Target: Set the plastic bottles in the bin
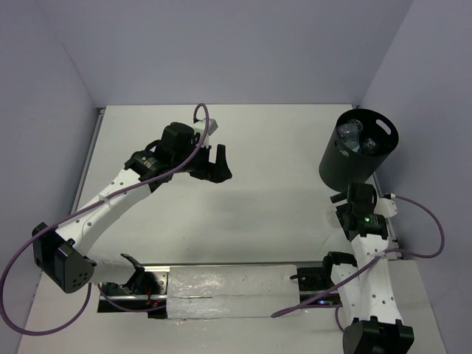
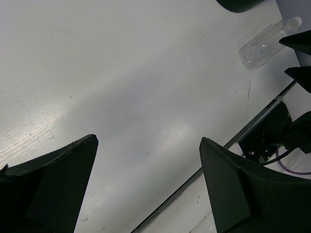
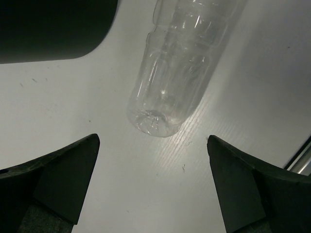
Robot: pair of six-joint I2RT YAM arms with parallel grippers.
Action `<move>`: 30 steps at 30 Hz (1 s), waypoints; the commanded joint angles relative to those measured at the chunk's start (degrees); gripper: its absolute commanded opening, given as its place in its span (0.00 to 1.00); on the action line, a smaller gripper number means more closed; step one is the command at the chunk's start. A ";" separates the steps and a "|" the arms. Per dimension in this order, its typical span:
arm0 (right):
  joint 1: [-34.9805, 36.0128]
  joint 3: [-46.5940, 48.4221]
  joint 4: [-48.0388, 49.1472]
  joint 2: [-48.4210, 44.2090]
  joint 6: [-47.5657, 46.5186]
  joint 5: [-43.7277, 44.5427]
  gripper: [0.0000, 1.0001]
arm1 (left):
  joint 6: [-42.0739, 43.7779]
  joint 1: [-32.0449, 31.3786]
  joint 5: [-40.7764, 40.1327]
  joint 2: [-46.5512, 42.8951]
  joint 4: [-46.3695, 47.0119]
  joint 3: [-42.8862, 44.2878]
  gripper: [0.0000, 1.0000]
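Observation:
The black bin (image 1: 358,151) stands at the far right of the table, with clear plastic bottles (image 1: 352,138) lying inside it. Another clear crinkled bottle (image 3: 177,63) lies on the table beside the bin (image 3: 48,29), its base turned toward my right gripper (image 3: 153,138). That gripper is open, a short way back from the bottle and not touching it. From above, the right gripper (image 1: 352,193) sits just below the bin and mostly hides this bottle. My left gripper (image 1: 214,171) hangs open over the table's middle-left, empty (image 2: 148,141). It sees the bottle (image 2: 267,41) far off, below the bin (image 2: 240,5).
A metal rail (image 1: 221,267) and a white foam block (image 1: 228,291) run along the near edge between the arm bases. Pale walls close in the table on the left, back and right. The table's right edge rail (image 3: 301,160) lies close to the right gripper.

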 commanded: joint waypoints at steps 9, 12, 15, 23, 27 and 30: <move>-2.80 -4.25 9.06 4.20 -1.09 -1.56 0.99 | 1.79 0.35 -0.24 -0.84 1.24 -0.59 0.99; -3.42 -4.86 10.64 5.08 -1.44 -1.30 0.99 | 1.88 0.35 -0.15 -0.84 1.07 -0.59 0.99; -4.21 -4.86 12.48 7.19 -1.79 -1.03 0.99 | 2.06 0.35 -0.41 -0.93 0.98 -0.51 0.99; -5.44 -6.62 17.14 12.64 -1.61 -1.91 1.00 | 2.06 0.35 -0.32 -0.84 0.89 -0.42 0.99; -5.44 -7.32 18.02 14.31 -1.52 -2.09 0.97 | 2.14 0.35 -0.50 -0.75 0.63 -0.24 0.99; -5.44 -8.11 18.37 13.79 -1.87 -2.17 0.88 | 2.14 0.35 -0.32 -0.67 0.54 -0.16 0.99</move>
